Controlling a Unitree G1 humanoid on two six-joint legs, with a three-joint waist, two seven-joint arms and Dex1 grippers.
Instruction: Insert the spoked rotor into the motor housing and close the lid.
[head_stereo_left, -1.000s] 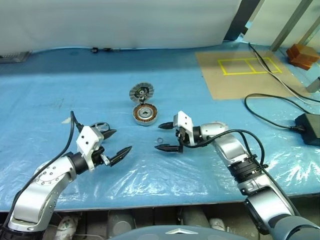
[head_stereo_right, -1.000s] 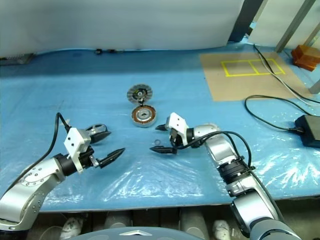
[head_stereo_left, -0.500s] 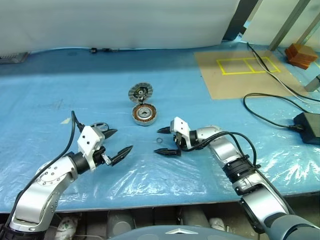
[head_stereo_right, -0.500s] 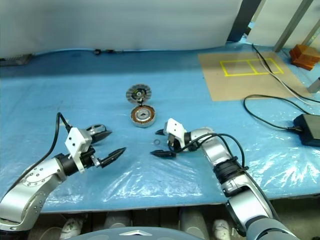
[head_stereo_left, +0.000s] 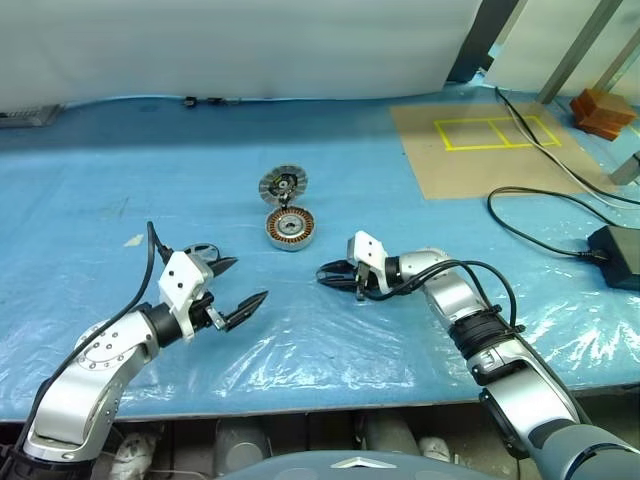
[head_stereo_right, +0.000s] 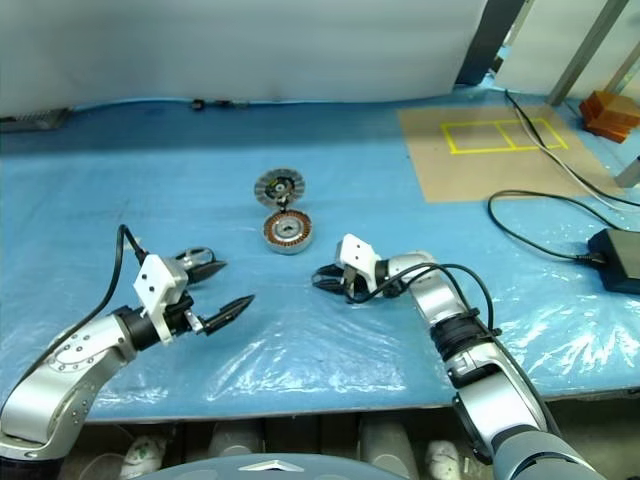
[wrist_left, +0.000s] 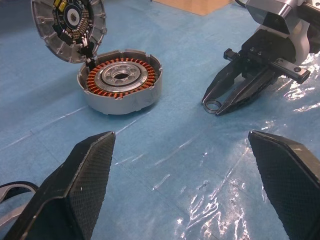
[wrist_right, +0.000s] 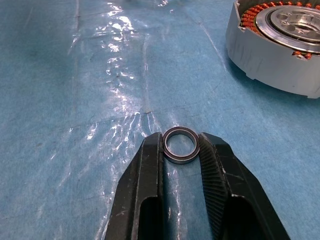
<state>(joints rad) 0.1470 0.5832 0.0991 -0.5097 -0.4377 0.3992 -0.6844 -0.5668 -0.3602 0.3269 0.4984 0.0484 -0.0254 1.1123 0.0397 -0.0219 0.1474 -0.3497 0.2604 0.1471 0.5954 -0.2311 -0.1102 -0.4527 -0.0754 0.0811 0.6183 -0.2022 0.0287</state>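
Right gripper (wrist_right: 180, 150), clamped on a small metal ring (wrist_right: 180, 145), sits centre frame, motor housing (head_stereo_left: 290, 229) just up-left (lid (head_stereo_left: 283, 184) tilted open); left gripper (head_stereo_left: 232, 290) spread, empty, farther off.

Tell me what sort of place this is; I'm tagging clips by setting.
Probably a robotics lab workbench: blue plastic sheet over the table, yellow tape boxes on a cardboard mat, loose power cable.
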